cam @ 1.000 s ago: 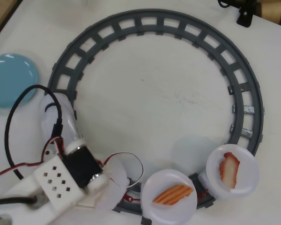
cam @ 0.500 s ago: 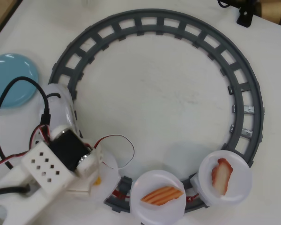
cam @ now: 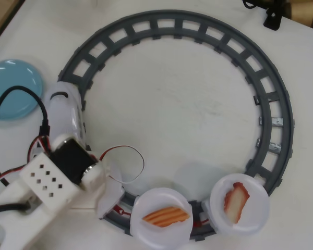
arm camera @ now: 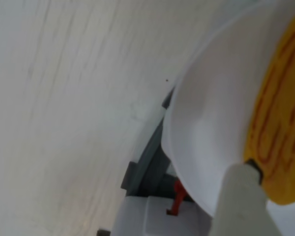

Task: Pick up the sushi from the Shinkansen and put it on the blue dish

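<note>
A gray circular toy track [cam: 271,99] lies on a white table [cam: 172,104]; at its lower curve sit an orange-and-white striped piece [cam: 166,215] and, to the right, a red-and-white piece [cam: 236,201], while a black object [cam: 272,18] lies beyond its top-right curve.
</note>
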Controlling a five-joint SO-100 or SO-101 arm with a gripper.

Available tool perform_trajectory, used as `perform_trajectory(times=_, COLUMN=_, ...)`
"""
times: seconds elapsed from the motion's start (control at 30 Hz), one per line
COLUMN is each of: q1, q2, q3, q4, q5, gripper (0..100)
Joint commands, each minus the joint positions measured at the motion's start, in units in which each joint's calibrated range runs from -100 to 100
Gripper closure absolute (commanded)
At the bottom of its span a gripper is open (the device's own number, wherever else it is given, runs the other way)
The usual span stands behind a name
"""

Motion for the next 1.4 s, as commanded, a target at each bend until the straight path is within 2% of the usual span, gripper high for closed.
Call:
perform_trajectory(times=0.0, q1=-1.4, q2=-1.1, q3=-3.9, q4=2.1, q5=-0.2, gripper=79)
perform_trajectory(times=0.13, q1=-3.8, q2=-0.2, q3=-4.0, q4=2.1, q5=-1.8, gripper=79)
perform_trajectory(times=0.33, q1=-11.6, q2=-0.2, q3=-4.0, q4=2.0, q5=-8.3, gripper=79)
perform_trajectory(times=0.63, q1=-15.7, q2=-0.2, q3=-0.6, q4=-0.3, q5=-14.8, gripper=79)
perform_trajectory(times=0.83, q1=-15.8, q2=-0.2, q3=4.4, q4=-4.9, q5=-16.5, gripper=80)
perform_trajectory(times=0.9, q1=-15.8, q2=-0.4, q3=5.8, q4=-6.8, q5=-17.3, gripper=86)
perform_trajectory(times=0.97, q1=-16.4, q2=-0.3, q3=5.8, q4=-8.0, q5=-18.5, gripper=97)
perform_trajectory(times=1.0, q1=-17.1, q2=-0.4, q3=5.5, q4=-8.1, q5=-18.9, gripper=98)
perform_trajectory(times=1.37, q1=-22.2, q2=-0.1, q3=-10.1, q4=-3.9, q5=-19.2, gripper=97)
